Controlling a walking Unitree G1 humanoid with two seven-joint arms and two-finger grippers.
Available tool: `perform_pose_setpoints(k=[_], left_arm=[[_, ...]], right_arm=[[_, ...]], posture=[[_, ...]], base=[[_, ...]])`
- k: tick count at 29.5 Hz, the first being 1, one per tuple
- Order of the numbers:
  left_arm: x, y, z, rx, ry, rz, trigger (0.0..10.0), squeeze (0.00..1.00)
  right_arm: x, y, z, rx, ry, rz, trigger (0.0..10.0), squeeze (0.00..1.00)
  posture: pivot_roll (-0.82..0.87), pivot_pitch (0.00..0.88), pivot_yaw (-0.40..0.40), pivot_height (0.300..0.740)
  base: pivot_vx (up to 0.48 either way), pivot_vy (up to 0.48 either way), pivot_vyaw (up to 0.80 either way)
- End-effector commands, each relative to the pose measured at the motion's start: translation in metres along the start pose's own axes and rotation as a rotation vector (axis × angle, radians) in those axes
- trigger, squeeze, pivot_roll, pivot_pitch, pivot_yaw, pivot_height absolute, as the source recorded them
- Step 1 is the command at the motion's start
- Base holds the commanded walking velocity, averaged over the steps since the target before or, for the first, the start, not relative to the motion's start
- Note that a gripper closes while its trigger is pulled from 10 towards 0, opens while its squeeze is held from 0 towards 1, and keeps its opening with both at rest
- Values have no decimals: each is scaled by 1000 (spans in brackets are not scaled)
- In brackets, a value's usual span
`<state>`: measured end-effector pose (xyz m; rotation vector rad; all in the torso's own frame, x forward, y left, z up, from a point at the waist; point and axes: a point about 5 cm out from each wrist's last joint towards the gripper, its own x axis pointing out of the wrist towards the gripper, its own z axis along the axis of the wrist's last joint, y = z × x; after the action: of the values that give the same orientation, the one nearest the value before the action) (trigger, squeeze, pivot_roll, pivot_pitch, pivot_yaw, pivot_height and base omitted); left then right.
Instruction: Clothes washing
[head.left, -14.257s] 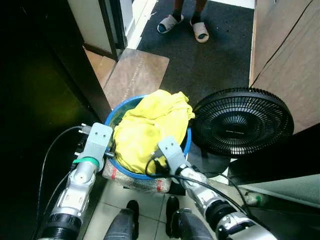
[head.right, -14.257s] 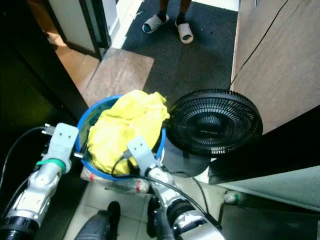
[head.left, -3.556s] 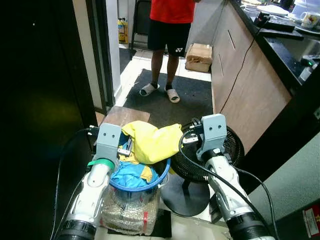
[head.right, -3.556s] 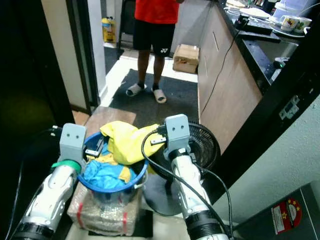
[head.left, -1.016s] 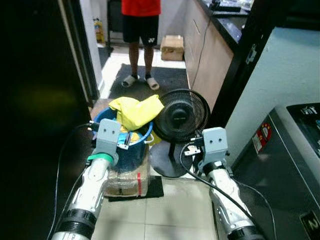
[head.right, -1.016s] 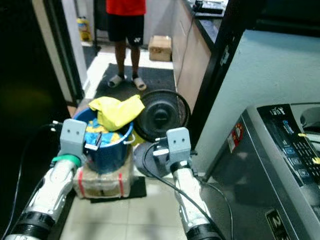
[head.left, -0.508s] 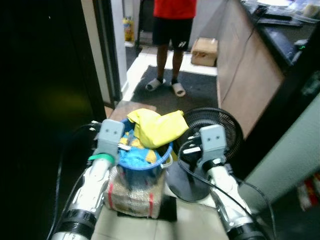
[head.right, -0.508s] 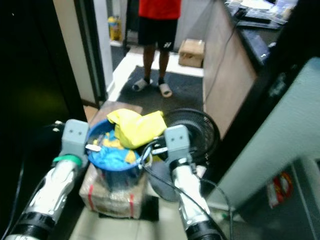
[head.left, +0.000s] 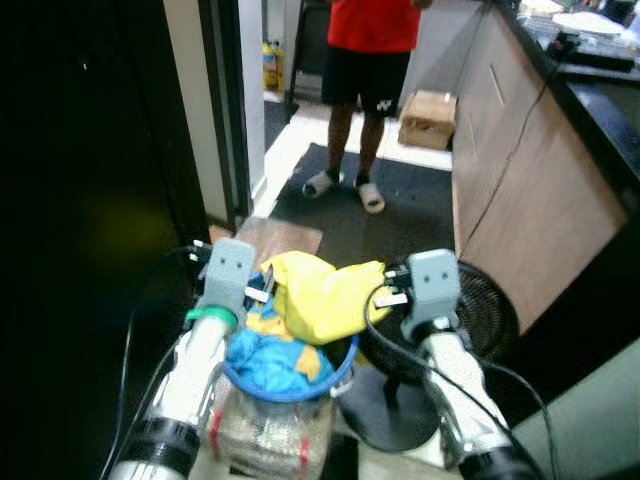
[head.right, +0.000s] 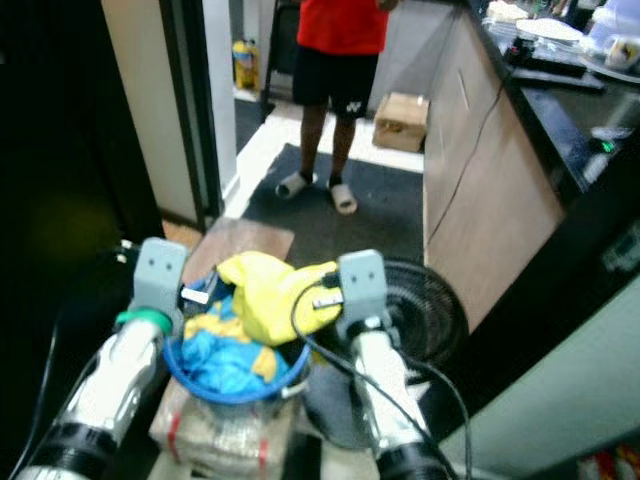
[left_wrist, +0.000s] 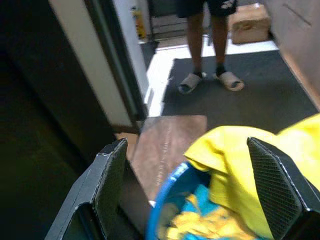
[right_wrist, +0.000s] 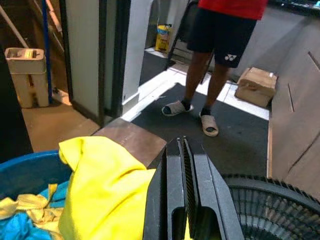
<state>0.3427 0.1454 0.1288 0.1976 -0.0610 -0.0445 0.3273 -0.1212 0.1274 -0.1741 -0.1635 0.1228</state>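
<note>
A blue basket (head.left: 343, 362) holds a yellow garment (head.left: 320, 295) piled high over a blue garment (head.left: 265, 362). It rests on a plastic-wrapped bundle (head.left: 258, 440). My left gripper (head.left: 258, 291) is open at the basket's left rim, and in the left wrist view its fingers (left_wrist: 112, 180) stand wide apart over the rim (left_wrist: 165, 200). At the right side of the pile my right gripper (head.left: 386, 296) is shut. In the right wrist view its fingers (right_wrist: 175, 165) are pressed together just above the yellow garment (right_wrist: 107, 190), with no cloth visible between them.
A black floor fan (head.left: 492, 312) stands right of the basket. A person (head.left: 368, 60) in sandals stands on a dark mat ahead, by a cardboard box (head.left: 428, 118). Wooden cabinets (head.left: 520, 190) line the right, and a dark door frame (head.left: 218, 110) the left.
The head view has swung away from the washing machine and back onto the basket and doorway. My right gripper now sits closer to the yellow garment; the left stays at the rim.
</note>
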Motion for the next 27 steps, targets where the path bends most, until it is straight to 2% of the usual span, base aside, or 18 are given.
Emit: perform_pose_setpoints(k=[1,5,27], left_arm=[[-2,-5,-5,1,20,-15,10000,0],[-2,-5,-5,2,21,-15,10000,0],[-7,-8,-15,8,62,-30,10000,0]], right_arm=[[-3,-7,-6,-6,20,-19,10000,0],[-3,-7,-6,-6,20,-17,10000,0],[-7,-3,-9,0,26,3,10000,0]], posture=[[37,0,28,740],[38,0,29,740],[37,0,30,740]], base=[[450,0,0],[443,0,0],[0,0,0]])
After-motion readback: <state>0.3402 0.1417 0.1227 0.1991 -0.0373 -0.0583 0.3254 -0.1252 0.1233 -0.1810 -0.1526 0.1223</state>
